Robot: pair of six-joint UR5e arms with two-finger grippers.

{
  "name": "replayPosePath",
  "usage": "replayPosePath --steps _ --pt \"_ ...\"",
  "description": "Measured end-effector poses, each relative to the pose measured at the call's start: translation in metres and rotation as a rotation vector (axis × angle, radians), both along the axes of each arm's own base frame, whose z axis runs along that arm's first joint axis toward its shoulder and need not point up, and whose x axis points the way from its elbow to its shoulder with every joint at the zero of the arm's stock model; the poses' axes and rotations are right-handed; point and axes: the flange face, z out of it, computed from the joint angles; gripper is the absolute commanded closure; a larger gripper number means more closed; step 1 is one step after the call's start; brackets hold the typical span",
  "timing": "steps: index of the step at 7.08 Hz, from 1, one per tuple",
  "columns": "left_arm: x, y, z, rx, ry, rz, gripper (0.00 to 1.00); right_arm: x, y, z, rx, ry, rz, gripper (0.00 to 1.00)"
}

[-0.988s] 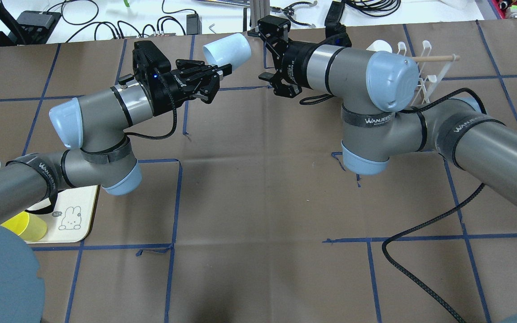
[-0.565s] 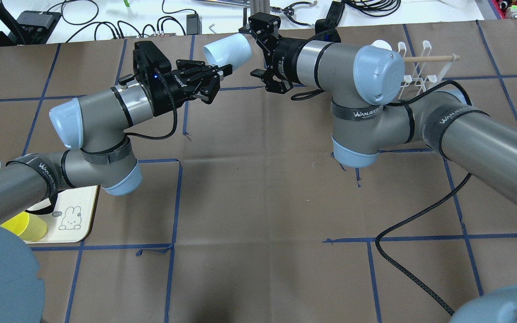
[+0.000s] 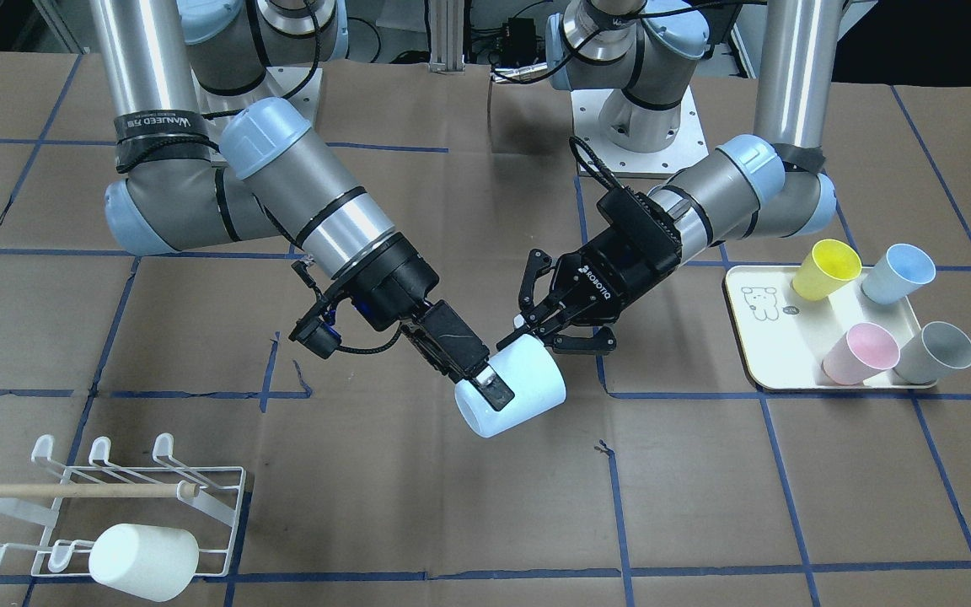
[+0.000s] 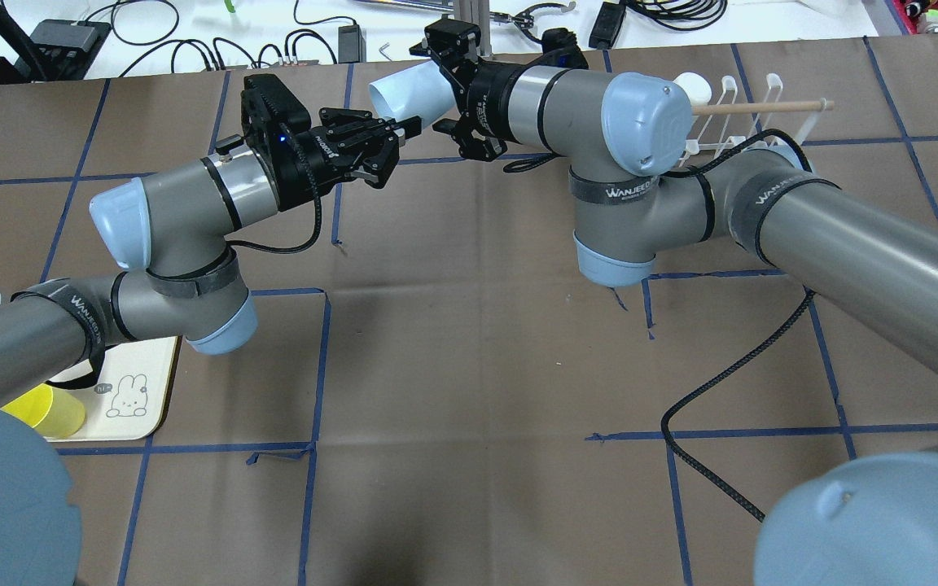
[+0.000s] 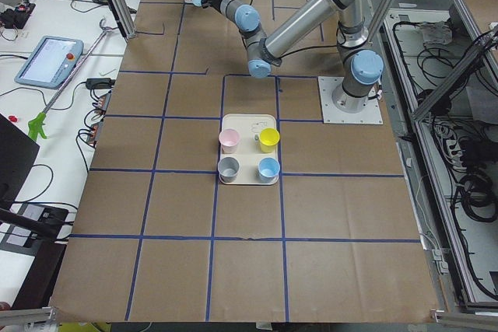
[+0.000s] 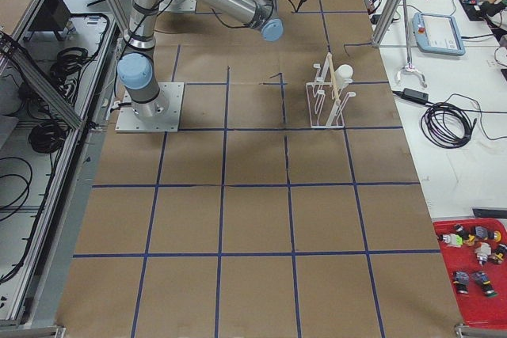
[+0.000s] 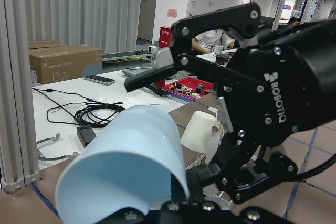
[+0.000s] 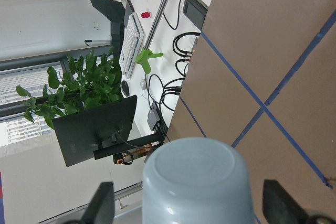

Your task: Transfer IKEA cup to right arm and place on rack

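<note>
Starting at the left of the overhead view, a cream tray lies on the brown table near the robot, with a yellow cup on it. The front view shows a blue cup, a pink cup and a grey cup on the same tray.

The left arm reaches from there toward the far middle of the table. The left gripper is clenched on the rim of the pale cup, pinching its wall. That cup hangs in the air above the table, lying on its side between the two grippers, its mouth toward the left arm and its base toward the right.

The right gripper meets it from the other side. Its fingers are spread and straddle the base end. The right wrist view shows a gap between the cup and each finger, so this gripper is released and grips nothing.

The right arm runs back to the right. Beyond its elbow stands the white wire rack with a wooden dowel across it, and a white cup sits on one prong.
</note>
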Motion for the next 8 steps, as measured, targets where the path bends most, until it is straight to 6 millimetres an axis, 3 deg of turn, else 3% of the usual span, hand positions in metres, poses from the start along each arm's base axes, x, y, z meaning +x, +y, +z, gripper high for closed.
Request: replayPosePath --steps 2,6,7,8 --pt "0.0 -0.0001 0.0004 -0.001 0.0 0.0 0.87 0.0039 -0.0026 -0.0027 0.003 0.001 0.006 0.04" --pt "0.0001 -0.0006 0.0015 -0.003 -0.001 0.002 0.85 0.0041 -0.0029 -0.0063 0.012 0.003 0.009 0.44" --pt "0.0002 -0.0006 0.0016 -0.003 -0.001 0.002 0.81 0.004 -0.0033 -0.0053 0.01 0.004 0.01 0.46" --pt "0.0003 -0.001 0.002 -0.003 0.0 0.003 0.64 0.0041 -0.0034 -0.0041 0.006 0.003 0.013 0.49"
